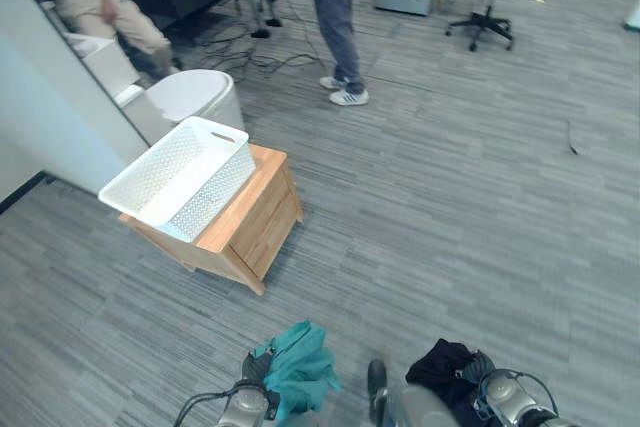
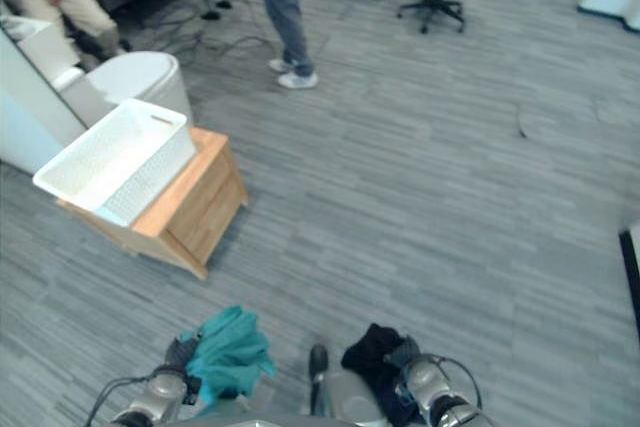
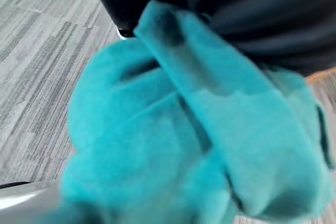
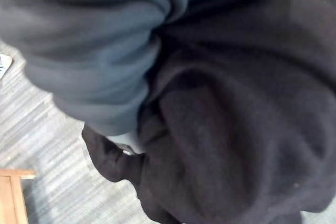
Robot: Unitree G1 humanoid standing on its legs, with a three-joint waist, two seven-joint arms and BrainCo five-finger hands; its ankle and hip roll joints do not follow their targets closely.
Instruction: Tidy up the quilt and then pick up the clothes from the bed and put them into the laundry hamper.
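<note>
Left hand [image 1: 258, 372]: low at about 7 o'clock in the head views, held up in front of the robot; its dark cover shows beside the cloth, fingers buried in the folds, so I cannot tell whether they are clenched.
Right hand [image 1: 478, 367]: low at about 5 o'clock, level with the left; its fingers are hidden behind dark cloth, so its grasp cannot be told.
Teal garment [image 1: 298, 367]: bunched and creased, draped over the left hand, bright turquoise, hanging in soft folds above the floor.
Black garment [image 1: 445, 365]: crumpled dark bundle at the right hand, with a grey-blue fold lying against it in the right wrist view.
Laundry hamper [image 1: 180, 177]: white perforated basket at about 10 o'clock, empty, resting on a wooden cabinet [image 1: 250, 227], well apart from both hands.
Floor [image 1: 450, 207]: grey striped carpet.
Person [image 1: 335, 17]: standing at 12 o'clock, legs and white shoes visible.
</note>
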